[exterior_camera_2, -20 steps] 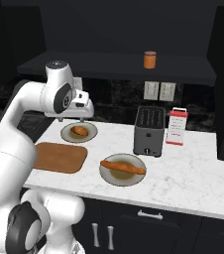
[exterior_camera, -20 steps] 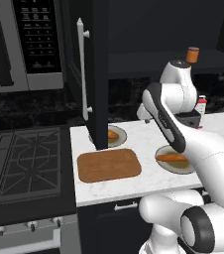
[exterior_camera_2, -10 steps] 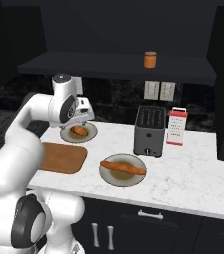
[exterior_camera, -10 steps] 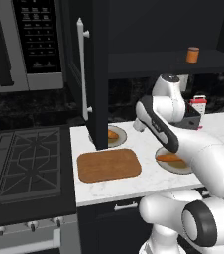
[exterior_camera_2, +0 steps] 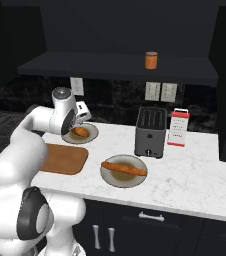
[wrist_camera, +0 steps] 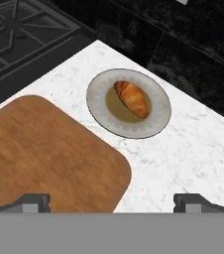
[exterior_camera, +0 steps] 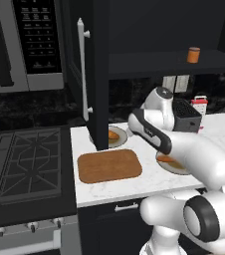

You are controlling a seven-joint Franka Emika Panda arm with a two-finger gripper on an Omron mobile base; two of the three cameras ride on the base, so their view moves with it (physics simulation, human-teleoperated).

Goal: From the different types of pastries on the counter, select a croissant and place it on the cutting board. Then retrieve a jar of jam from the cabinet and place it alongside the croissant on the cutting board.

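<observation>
Hovering above the counter (wrist_camera: pixel 193 144) with jaws spread wide and nothing held — gripper (wrist_camera: pixel 111 201) by the back right corner of the cutting board (wrist_camera: pixel 49 154), short of the croissant (wrist_camera: pixel 132 98). Croissant lying on a round grey plate (wrist_camera: pixel 156 121) just beside the board, long axis slanted across the hand view. Best to shift forward until centred over the pastry, turn the wrist so the fingers straddle its narrow width, then descend straight and close gently — soft, likely to crush. Jam jar (exterior_camera_2: pixel 151 60) standing on the open cabinet's shelf (exterior_camera_2: pixel 85 67), for later.
</observation>
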